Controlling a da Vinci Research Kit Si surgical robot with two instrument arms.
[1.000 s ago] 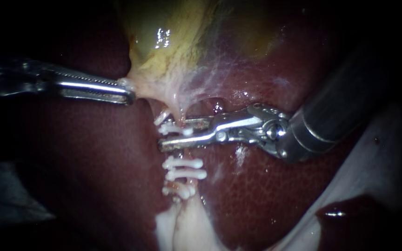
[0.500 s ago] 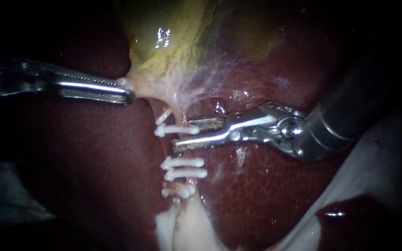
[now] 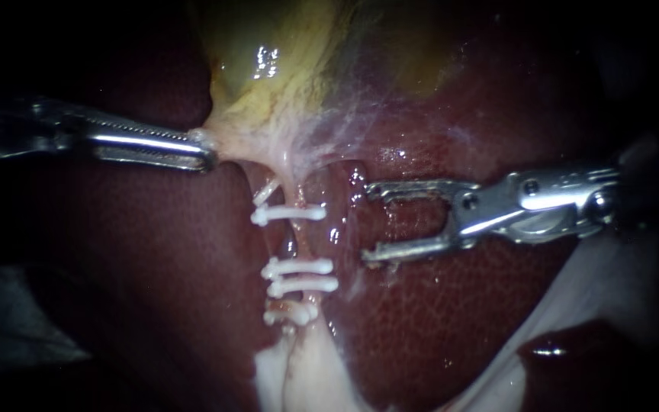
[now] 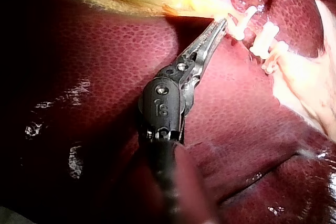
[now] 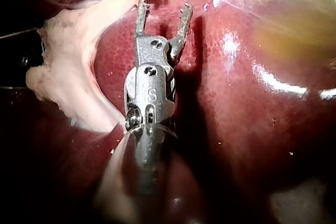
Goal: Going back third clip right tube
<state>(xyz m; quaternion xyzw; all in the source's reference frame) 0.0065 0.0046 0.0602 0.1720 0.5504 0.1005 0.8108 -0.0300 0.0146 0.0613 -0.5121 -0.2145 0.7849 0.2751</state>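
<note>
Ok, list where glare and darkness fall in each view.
Endoscope view: glare on the gallbladder, edges dark, the left instrument dim toward its shaft. Left wrist view: wet glints on the liver. Right wrist view: bright streaks on the liver, shadow beside the right instrument.

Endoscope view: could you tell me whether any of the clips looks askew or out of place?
The topmost clip slants, while the second clip lies level across the tube. The lowest clip looks bunched rather than straight. Nothing else stands out.
</note>
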